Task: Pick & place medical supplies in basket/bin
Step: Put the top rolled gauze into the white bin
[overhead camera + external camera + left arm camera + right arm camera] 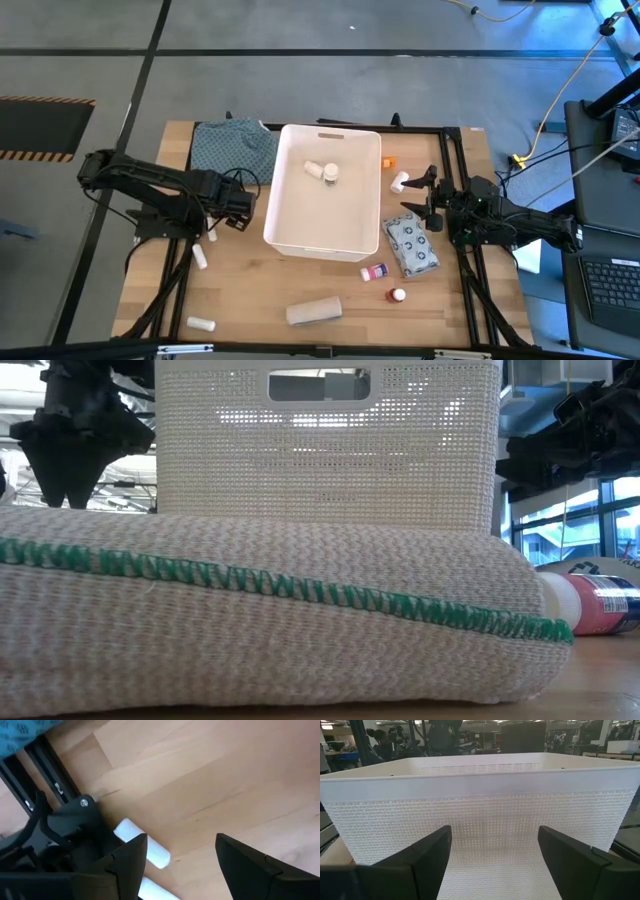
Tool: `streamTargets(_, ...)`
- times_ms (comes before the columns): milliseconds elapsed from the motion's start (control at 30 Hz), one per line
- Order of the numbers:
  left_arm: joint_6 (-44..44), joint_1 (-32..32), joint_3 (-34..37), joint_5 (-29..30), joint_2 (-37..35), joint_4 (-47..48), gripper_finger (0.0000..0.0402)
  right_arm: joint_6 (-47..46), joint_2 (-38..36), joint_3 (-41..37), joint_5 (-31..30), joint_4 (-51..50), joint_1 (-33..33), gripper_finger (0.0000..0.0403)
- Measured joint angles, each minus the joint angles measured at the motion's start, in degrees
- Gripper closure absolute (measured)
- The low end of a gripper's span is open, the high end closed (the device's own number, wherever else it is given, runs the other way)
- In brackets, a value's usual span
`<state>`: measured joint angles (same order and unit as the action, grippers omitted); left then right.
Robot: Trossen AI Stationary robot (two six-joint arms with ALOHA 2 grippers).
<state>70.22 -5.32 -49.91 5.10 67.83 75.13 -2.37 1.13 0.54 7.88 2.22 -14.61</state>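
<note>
The white basket [322, 235] stands mid-table with two small white supplies [323, 172] lying on its floor. My left gripper [240, 205] hangs open at the basket's left side, pointing down over the wood [181, 840]. A white tube [155, 854] lies on the table beside one of its fingers, and a second white tube [156, 891] lies close by. My right gripper [415, 195] waits open and level at the basket's right side, facing the perforated wall [492, 865]. A beige roll [313, 311] lies near the front edge and fills the foreground of the low view [270, 620].
A teal patterned cloth [235, 145] lies at the far left. Right of the basket are a patterned packet [411, 246], a white tube [400, 181], an orange piece [388, 161] and two white-capped bottles [373, 271] [397, 295]. White tubes [200, 257] [201, 323] lie front left.
</note>
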Motion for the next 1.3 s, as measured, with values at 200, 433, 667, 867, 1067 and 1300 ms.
streamTargets(200,0.89,0.00,0.00,-0.44,0.04,3.30,0.0176,1.22,0.00,0.00,0.00,-0.01,0.00,0.0104)
streamTargets(433,0.92,0.00,0.07,-2.59,0.21,6.82,0.0176,1.38,0.00,0.00,0.00,-0.02,0.00,0.0104)
streamTargets(667,-0.40,0.00,1.94,-3.22,4.44,6.35,0.0176,1.38,0.00,0.00,-0.02,-0.02,0.00,0.0104)
streamTargets(867,-6.88,0.15,5.78,-9.13,11.29,4.69,0.0176,1.35,0.00,0.00,0.00,-0.02,0.00,0.0104)
streamTargets(1067,-3.85,0.17,7.67,-10.36,15.69,0.81,0.0176,1.11,0.00,0.00,-0.01,0.00,0.02,0.0104)
streamTargets(1300,-0.34,0.17,7.65,-9.64,17.65,-0.55,0.0176,1.14,0.00,0.00,0.02,-0.01,0.01,0.0104)
